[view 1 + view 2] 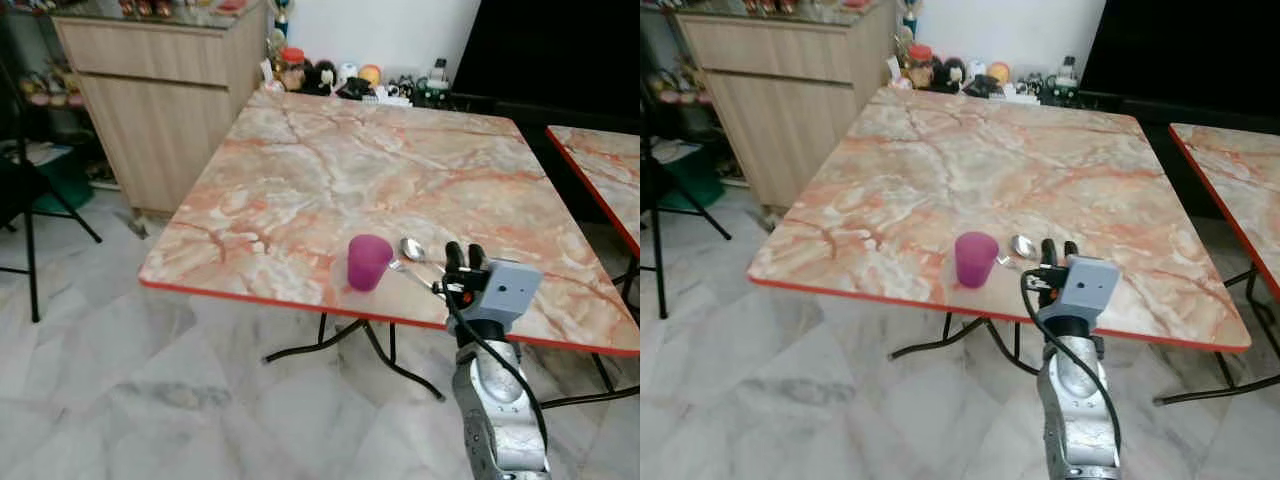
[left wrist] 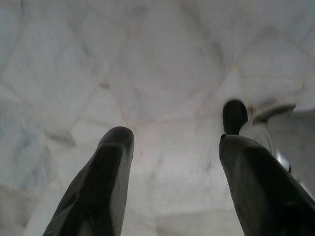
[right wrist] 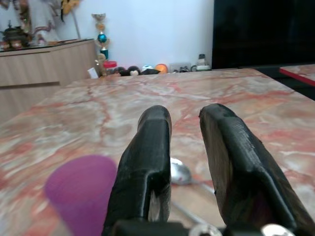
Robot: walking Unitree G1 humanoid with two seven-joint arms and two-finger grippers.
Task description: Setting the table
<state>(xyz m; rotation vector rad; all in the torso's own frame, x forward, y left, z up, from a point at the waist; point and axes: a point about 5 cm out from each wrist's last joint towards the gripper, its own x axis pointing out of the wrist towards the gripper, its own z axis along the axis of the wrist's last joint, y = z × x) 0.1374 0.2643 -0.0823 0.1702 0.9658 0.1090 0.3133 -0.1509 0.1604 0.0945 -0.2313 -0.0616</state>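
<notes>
Marble-patterned in pink and cream with a red edge, the square folding table (image 1: 330,170) is seen from the robot's head, and two pieces of the setting are already laid near its front edge: a small purple plastic cup (image 1: 368,262) standing rim up, and just beside it a shiny metal spoon (image 1: 412,249). The right gripper (image 1: 462,254) is held well above the table just to the right of the spoon's bowl, its fingers parted and nothing gripped between them. The placing of the spoon is judged done, so a withdrawal clear of the cup is called for next. The left gripper (image 2: 170,147) is hung idle over the pale tiled floor (image 2: 147,64), fingers apart and empty. Much of the spoon's handle is covered by the right gripper.
</notes>
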